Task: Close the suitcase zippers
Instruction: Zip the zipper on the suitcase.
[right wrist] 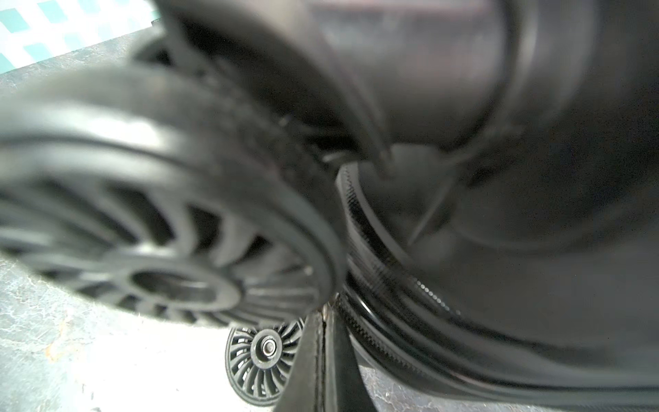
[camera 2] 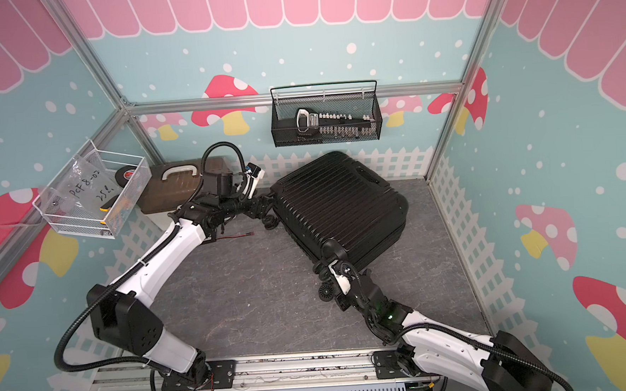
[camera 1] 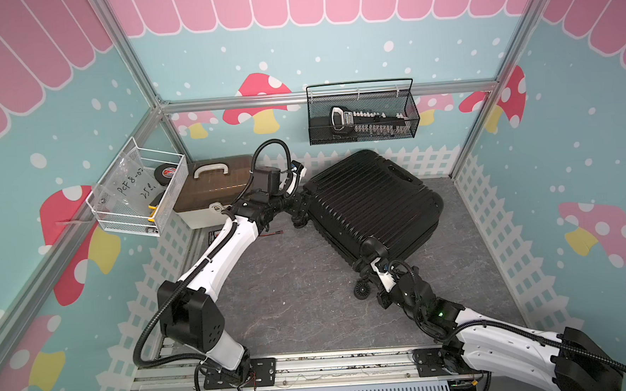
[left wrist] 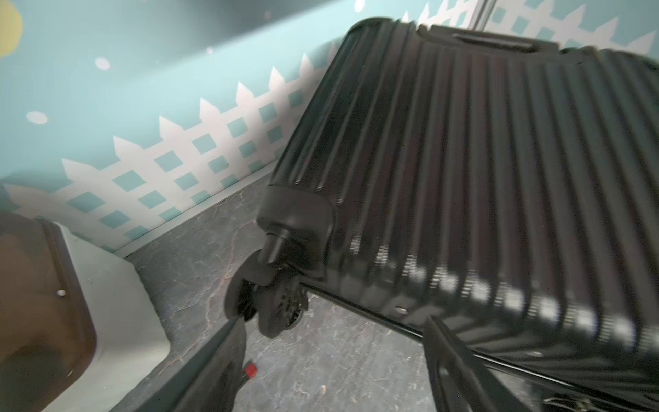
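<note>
Two arms meet the suitcase [camera 1: 374, 204] at its wheeled end. In both top views it lies flat on the grey table [camera 1: 291, 308] with its shells together [camera 2: 337, 202]. Its long axis runs from the wheels away toward the far right corner. Our left gripper [camera 1: 299, 206] sits at the farther wheel corner, and our right gripper [camera 1: 366, 265] at the nearer one.

From the left wrist, the left gripper [left wrist: 338, 356] stands with its fingers wide apart and only bare table between them. A caster wheel [left wrist: 281, 306] hangs just ahead, and the seam passes beside one finger.

From the right wrist, the right gripper [right wrist: 322, 364] has its fingers pressed together, and we see nothing between them. The zipper track [right wrist: 374, 271] curves round the corner just beyond the tips, behind a large blurred wheel [right wrist: 171, 228]. We see no pull here.

We judge the right arm nearer the track. The coming pull should follow the seam round this corner.
</note>
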Available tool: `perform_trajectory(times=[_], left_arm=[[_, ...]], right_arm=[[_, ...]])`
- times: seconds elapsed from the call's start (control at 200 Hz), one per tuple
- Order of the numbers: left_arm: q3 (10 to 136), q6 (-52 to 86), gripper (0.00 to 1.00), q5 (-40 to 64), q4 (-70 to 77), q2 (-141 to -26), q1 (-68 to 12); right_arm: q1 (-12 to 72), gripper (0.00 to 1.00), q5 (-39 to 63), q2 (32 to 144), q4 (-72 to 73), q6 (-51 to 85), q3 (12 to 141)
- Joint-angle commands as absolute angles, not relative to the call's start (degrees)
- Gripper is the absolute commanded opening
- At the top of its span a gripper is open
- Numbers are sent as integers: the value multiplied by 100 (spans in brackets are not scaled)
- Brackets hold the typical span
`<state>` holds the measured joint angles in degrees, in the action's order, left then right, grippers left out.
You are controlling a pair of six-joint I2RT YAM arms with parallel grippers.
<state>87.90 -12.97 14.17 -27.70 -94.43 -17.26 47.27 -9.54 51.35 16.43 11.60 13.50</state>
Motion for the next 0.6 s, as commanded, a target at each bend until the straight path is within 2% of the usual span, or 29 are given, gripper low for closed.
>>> perform_trajectory(times=[0.0, 0.14, 0.38, 0.596], left_arm=[[9129, -1945, 80, 1887, -3120, -9908, -1512], [9469, -2311, 81, 2131, -3112, -10424, -1373], [10067, -2603, 80, 1970, -3205, -11182, -1328], [10100, -2755, 72, 1599, -3393, -11450, -1479]], right_arm=[[4737, 0, -1056, 5150, 1785, 1081, 1365], [4737, 0, -1053, 5113, 1778, 1063, 1362], [4737, 0, -1089, 5058, 1749, 1072, 1354], [4737, 0, -1134, 5010, 1731, 1057, 1336]])
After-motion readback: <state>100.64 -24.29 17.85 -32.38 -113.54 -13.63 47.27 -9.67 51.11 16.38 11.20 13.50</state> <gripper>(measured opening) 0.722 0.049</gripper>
